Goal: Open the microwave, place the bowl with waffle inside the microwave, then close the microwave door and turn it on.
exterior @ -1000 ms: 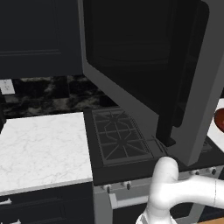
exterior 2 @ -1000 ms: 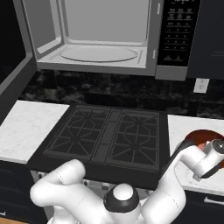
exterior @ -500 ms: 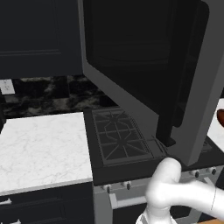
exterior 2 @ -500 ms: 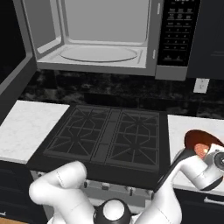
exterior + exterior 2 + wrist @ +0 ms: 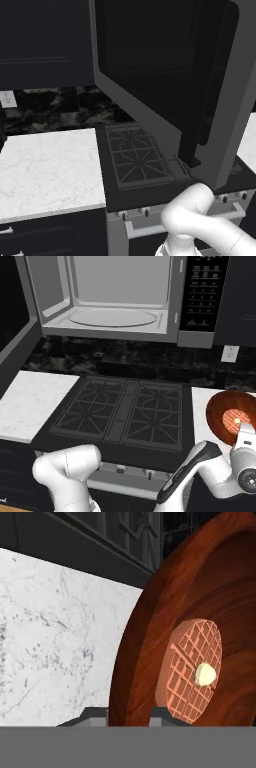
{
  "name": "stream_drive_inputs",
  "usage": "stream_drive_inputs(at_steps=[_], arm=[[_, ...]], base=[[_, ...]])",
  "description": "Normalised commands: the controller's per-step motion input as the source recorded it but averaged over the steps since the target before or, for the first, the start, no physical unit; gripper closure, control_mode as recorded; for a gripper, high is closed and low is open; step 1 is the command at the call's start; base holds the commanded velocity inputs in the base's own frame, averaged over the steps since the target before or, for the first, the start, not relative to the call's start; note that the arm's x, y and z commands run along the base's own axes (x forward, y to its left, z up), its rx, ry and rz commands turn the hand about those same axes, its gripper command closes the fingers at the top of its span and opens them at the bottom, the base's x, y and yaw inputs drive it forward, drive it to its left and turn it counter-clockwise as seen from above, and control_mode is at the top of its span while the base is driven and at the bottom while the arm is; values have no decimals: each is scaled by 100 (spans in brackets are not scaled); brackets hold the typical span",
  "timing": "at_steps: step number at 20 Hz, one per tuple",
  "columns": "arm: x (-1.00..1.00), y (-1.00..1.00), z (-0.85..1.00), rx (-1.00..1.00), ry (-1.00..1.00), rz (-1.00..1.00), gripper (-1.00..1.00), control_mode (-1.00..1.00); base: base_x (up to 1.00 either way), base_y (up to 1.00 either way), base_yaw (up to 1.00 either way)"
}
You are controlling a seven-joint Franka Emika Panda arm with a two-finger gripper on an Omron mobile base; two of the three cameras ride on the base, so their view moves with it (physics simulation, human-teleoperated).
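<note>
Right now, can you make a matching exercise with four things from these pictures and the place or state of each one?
Things:
1. microwave door
2. bowl
3. waffle
4. stove

Places or states:
A. inside the bowl
B. swung open
C. held in the gripper above the white counter, right of the stove
D. under the microwave

Pairs: 1-B, 2-C, 3-A, 4-D

A white marbled surface point(image 5: 30, 401) runs on both sides of a black stove point(image 5: 125, 411) set into it. Above the right-hand stretch point(image 5: 200, 406), just beside the stove, the gripper lifts a reddish-brown bowl point(image 5: 222, 418) holding a waffle point(image 5: 192, 669) with a pale pat on top. The left stretch point(image 5: 45, 170) carries nothing.
</note>
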Motion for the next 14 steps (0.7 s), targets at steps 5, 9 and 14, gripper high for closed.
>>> stream_drive_inputs(at_steps=[5, 9, 14], arm=[[-72, 51, 80, -22, -18, 42, 100, -100], [-56, 69, 73, -21, -6, 54, 100, -100], [-30, 97, 77, -23, 0, 57, 100, -100]], base=[[0, 0, 0], [0, 0, 0], [0, 0, 0]])
